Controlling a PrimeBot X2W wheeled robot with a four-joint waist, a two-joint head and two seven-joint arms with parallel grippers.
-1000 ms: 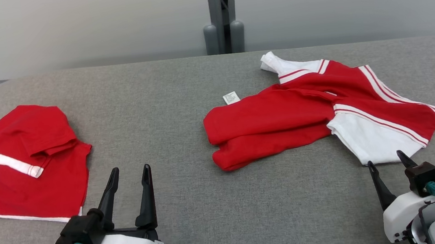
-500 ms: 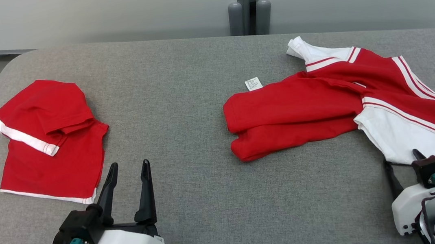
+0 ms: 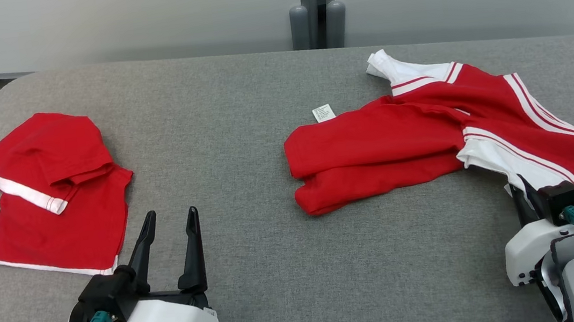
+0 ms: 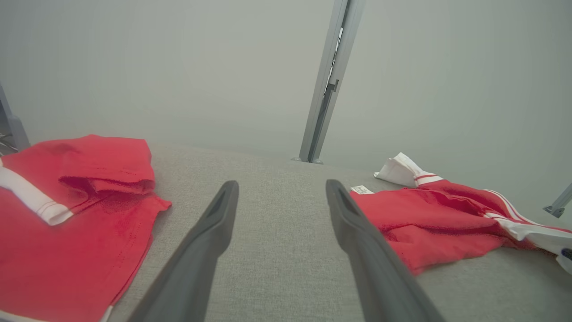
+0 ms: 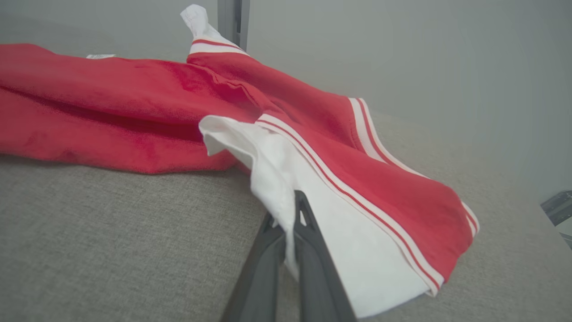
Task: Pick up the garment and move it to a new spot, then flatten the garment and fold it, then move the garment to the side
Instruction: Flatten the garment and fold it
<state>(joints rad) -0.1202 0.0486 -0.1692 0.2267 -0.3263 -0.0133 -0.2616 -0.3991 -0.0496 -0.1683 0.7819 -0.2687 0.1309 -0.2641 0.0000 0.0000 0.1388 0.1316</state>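
Note:
A crumpled red garment [image 3: 399, 145] with white panels and red-white stripes lies on the right half of the grey table [image 3: 237, 107]; it also fills the upper part of the right wrist view [image 5: 134, 107] and lies at the right of the left wrist view [image 4: 429, 219]. My right gripper [image 3: 521, 187] is shut on the garment's white edge [image 5: 277, 179], the cloth pinched between both fingers and lifted a little. My left gripper [image 3: 169, 220] stands open over bare table at the lower left, its fingers [image 4: 210, 237] apart with nothing between them.
A second red garment [image 3: 53, 193] with white trim lies folded on the table's left side, just left of my left gripper. A grey post [image 3: 315, 4] rises behind the far table edge. The table's left corner is rounded, with floor beyond it.
My right gripper moved forward onto the garment's white edge and shut on it, bunching that edge up. The head camera shifted. My left gripper stayed open in place.

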